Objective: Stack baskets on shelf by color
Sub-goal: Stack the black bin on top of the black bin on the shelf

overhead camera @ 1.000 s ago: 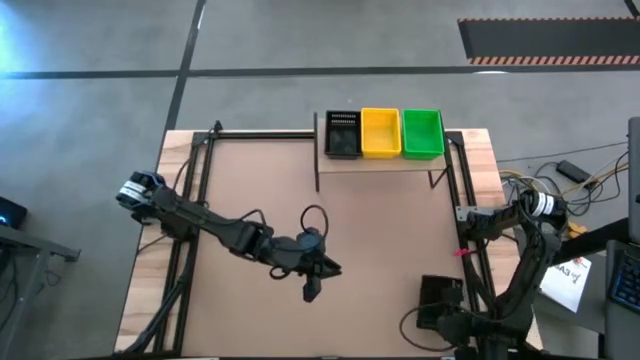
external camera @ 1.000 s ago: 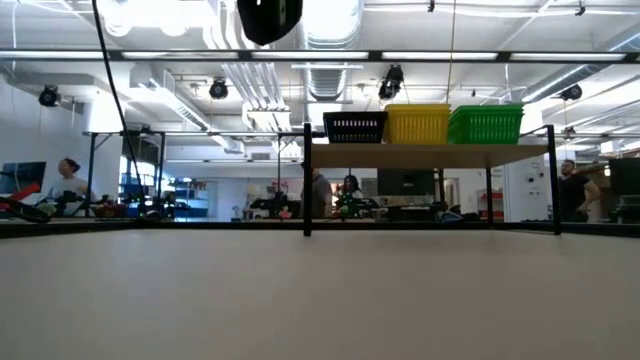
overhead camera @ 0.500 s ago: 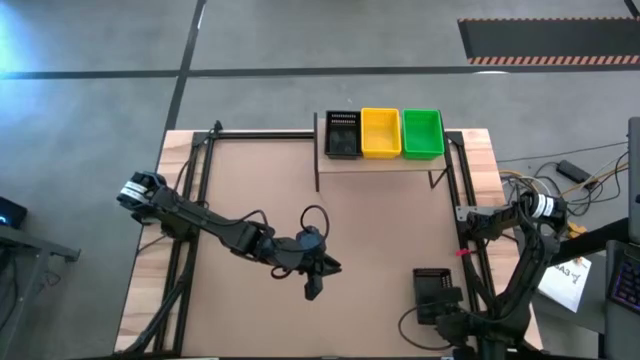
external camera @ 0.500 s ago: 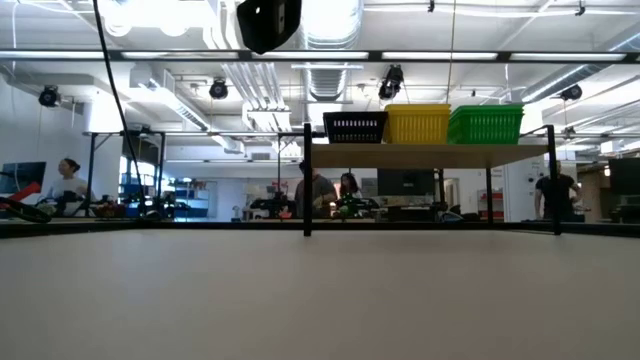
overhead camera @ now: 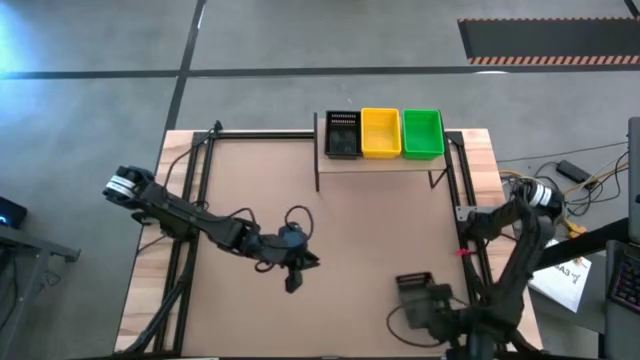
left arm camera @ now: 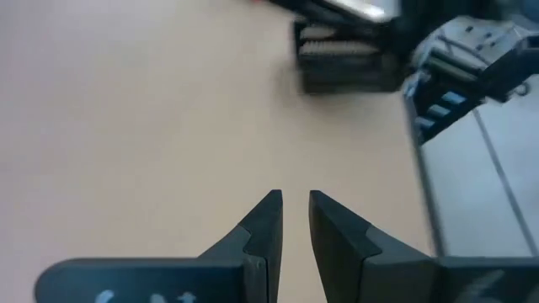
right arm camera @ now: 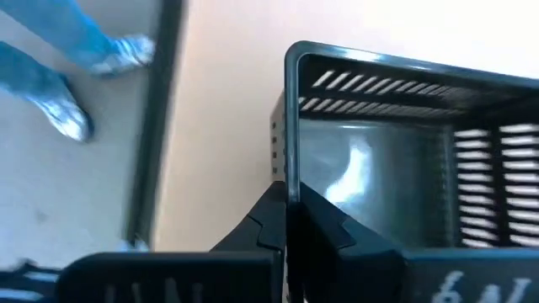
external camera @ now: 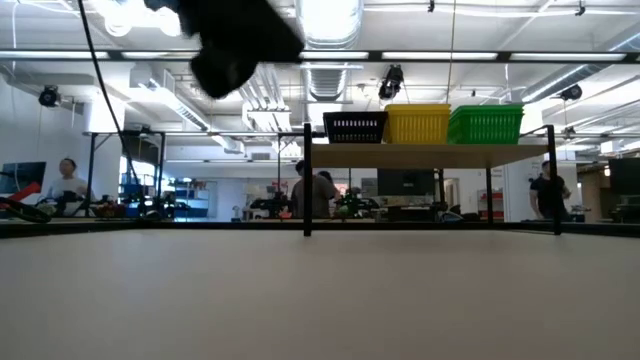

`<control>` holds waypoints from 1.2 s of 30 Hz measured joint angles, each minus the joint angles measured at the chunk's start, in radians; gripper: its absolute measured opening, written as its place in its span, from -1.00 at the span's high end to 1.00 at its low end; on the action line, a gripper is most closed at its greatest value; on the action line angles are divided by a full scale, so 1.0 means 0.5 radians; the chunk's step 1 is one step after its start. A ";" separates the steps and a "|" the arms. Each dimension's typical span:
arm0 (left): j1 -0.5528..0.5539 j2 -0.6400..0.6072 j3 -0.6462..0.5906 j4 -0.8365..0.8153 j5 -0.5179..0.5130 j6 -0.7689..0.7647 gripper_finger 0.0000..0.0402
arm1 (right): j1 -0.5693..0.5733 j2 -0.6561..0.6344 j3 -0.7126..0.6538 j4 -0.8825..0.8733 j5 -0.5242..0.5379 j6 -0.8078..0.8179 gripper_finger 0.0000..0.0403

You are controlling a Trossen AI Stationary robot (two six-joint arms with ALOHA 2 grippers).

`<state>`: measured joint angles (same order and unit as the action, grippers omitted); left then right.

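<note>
A black basket (overhead camera: 414,284) is near the table's front right, and my right gripper (overhead camera: 429,306) is shut on it; the left wrist view also shows this basket (left arm camera: 341,61). On the shelf (overhead camera: 385,165) at the far edge stand a black basket (overhead camera: 342,133), a yellow basket (overhead camera: 380,132) and a green basket (overhead camera: 422,132) side by side. My left gripper (overhead camera: 292,282) hovers over the middle of the table, its fingers (left arm camera: 269,220) a narrow gap apart with nothing between them. My right gripper pinches the top rim of one wall (right arm camera: 290,168) of the black basket, one finger (right arm camera: 333,229) inside the basket and one (right arm camera: 265,220) outside. The fingers slant down from the table's right side. Whether the basket's bottom is off the table I cannot tell.
Black frame rails (overhead camera: 190,200) run along the table's left and right sides. Cables (overhead camera: 570,180) lie beyond the right edge. The brown tabletop (overhead camera: 370,230) between the shelf and the grippers is bare. People (external camera: 315,192) stand in the room behind the shelf.
My right gripper has shut on the black basket's wall and moved it slightly to the left. My left gripper has drawn back toward the table's left edge, its finger gap unchanged.
</note>
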<state>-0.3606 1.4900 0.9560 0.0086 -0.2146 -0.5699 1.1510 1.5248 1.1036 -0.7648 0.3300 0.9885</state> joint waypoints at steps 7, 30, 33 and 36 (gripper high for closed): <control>0.070 -0.212 -0.574 0.532 0.002 0.000 0.78 | -0.602 -0.203 0.343 -0.023 -0.035 -0.604 0.96; 0.178 -0.496 -1.102 1.016 0.127 0.002 0.78 | -2.662 0.270 1.688 -0.345 -0.254 -2.540 0.96; 0.178 -0.497 -1.101 1.011 0.126 0.001 0.78 | -2.824 0.381 1.821 -0.561 -0.306 -2.594 0.96; 0.178 -0.499 -1.101 1.014 0.098 0.000 0.78 | -2.920 0.463 1.880 -0.715 -0.401 -2.647 0.96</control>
<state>-0.2714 1.2407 0.4057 0.5156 -0.1657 -0.5701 -0.3087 1.7565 2.0436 -1.1225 0.1295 -0.3349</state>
